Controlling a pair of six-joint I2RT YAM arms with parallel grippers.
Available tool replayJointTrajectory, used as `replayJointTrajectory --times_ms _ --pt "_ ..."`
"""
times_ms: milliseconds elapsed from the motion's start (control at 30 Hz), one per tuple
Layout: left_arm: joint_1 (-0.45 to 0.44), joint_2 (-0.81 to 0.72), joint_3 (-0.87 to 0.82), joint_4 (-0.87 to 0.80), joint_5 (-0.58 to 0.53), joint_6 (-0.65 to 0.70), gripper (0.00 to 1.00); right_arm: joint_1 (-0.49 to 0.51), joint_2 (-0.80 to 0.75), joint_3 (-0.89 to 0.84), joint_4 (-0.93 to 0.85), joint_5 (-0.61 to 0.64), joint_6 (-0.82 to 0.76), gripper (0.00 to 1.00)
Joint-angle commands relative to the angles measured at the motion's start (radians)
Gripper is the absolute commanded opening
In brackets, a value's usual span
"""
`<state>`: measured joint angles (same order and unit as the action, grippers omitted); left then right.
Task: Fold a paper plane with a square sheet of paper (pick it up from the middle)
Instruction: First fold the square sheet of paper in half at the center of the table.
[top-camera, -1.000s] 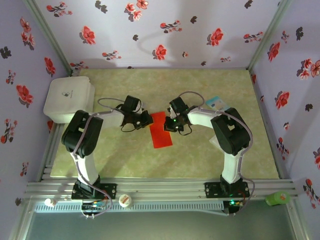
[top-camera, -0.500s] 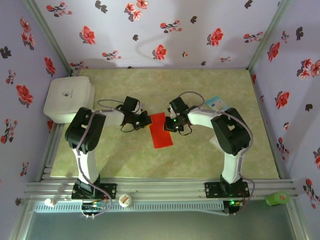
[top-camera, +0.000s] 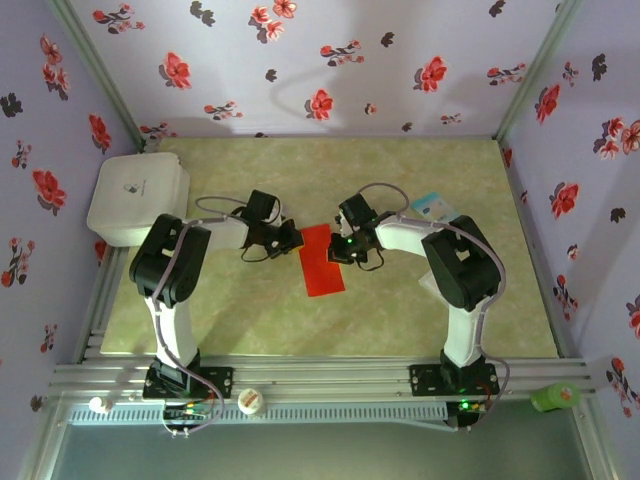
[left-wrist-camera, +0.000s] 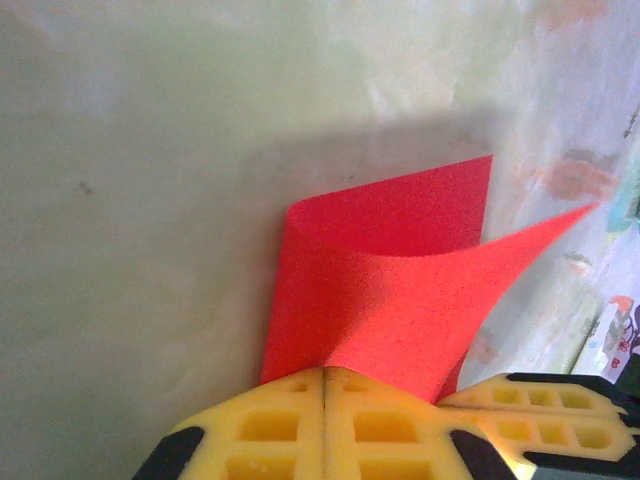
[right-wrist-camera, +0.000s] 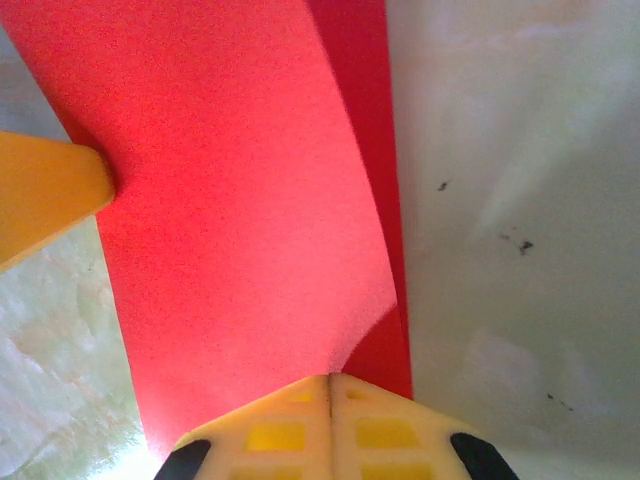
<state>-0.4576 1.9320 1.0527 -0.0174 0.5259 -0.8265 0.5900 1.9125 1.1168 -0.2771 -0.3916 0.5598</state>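
The square sheet of paper (top-camera: 322, 262) is bright red and lies mid-table as a narrow rectangle, with one layer curled up over the other. My left gripper (top-camera: 297, 240) is shut on its left edge, and the red flap (left-wrist-camera: 390, 290) rises from between the closed yellow fingers (left-wrist-camera: 270, 425). My right gripper (top-camera: 336, 250) is shut on the opposite edge, where the sheet (right-wrist-camera: 230, 200) fans out from its closed fingertips (right-wrist-camera: 290, 425). Each wrist view catches the other gripper's yellow finger beside the sheet. The paper plane is out of view.
A white box (top-camera: 137, 197) sits at the back left. A light-blue-and-white packet (top-camera: 432, 207) lies behind the right arm. Flowered walls close in three sides. A white cap (top-camera: 250, 401) and a green object (top-camera: 555, 397) rest on the front rail.
My left gripper's jaws have closed the last bit onto the sheet's edge, and the left arm's elbow has shifted slightly. The right arm and the sheet have stayed put.
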Motion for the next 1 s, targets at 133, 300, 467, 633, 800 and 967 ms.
replayJointTrajectory --times_ms 133,300,467,633,800,967 --pt "0.014 0.021 0.064 -0.035 0.015 0.043 0.0 -0.004 0.039 -0.05 -0.133 0.098 -0.003 0.0" --pt "0.025 0.06 0.059 -0.016 0.006 0.035 0.0 -0.006 0.037 -0.052 -0.137 0.098 -0.007 0.0" --pt "0.038 0.089 0.052 -0.037 -0.018 0.038 0.0 -0.006 0.031 -0.052 -0.142 0.098 -0.01 0.0" --pt "0.055 0.081 0.051 -0.047 -0.065 0.014 0.0 -0.006 0.029 -0.051 -0.145 0.099 -0.015 0.0" --pt "0.068 0.085 0.096 -0.087 -0.095 -0.02 0.0 -0.006 0.026 -0.051 -0.154 0.104 -0.024 0.0" --pt "0.072 0.103 0.156 -0.171 -0.142 -0.021 0.0 -0.006 0.024 -0.058 -0.152 0.103 -0.023 0.0"
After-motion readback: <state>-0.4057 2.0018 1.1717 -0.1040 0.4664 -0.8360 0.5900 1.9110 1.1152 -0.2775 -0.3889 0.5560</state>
